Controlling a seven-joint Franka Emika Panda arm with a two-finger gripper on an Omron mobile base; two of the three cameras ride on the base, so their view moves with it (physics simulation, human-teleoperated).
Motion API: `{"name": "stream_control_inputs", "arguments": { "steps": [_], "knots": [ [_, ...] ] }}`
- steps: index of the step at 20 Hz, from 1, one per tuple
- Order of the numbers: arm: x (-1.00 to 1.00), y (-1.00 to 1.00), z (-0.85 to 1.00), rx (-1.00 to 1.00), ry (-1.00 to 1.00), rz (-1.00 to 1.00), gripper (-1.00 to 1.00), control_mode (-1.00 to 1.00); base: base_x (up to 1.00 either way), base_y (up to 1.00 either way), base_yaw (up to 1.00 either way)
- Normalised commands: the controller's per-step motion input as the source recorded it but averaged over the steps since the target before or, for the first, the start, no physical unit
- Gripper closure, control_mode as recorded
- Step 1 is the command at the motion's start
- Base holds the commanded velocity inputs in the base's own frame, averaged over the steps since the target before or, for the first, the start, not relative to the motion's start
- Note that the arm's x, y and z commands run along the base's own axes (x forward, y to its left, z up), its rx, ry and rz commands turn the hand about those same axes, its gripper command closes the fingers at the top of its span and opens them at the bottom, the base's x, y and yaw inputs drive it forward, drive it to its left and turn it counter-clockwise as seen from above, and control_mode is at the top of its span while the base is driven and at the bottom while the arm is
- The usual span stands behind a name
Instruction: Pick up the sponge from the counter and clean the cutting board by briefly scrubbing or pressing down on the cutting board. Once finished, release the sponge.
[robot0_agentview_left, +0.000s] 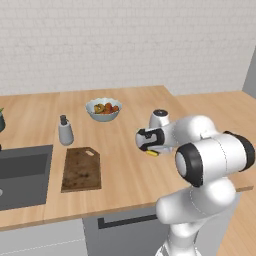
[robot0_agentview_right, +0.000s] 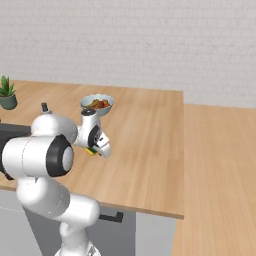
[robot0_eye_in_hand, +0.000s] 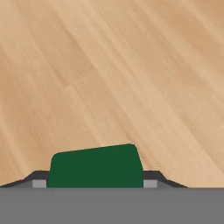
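Currently the gripper (robot0_eye_in_hand: 94, 183) pinches the sponge (robot0_eye_in_hand: 95, 167) between its fingertips, green side toward the hand camera, over the counter (robot0_agentview_left: 125, 165) toward its right end. The cutting board (robot0_agentview_left: 81, 169) lies well apart, by the counter's front edge.

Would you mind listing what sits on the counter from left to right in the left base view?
Sink basin → grey bottle → cutting board → fruit bowl → sponge at the gripper.
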Motion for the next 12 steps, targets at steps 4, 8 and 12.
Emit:
{"name": "stream_control_inputs", "arguments": {
  "steps": [4, 8, 12],
  "knots": [
    [-0.06, -0.15, -0.39, 0.00, 0.02, 0.00, 1.00, -1.00, 0.00, 0.00, 0.00],
    [-0.02, -0.17, -0.50, 0.00, 0.00, 0.00, 1.00, -1.00, 0.00, 0.00, 0.00],
    [0.00, -0.09, -0.51, 0.00, 0.00, 0.00, 1.00, -1.00, 0.00, 0.00, 0.00]
  ]
}}
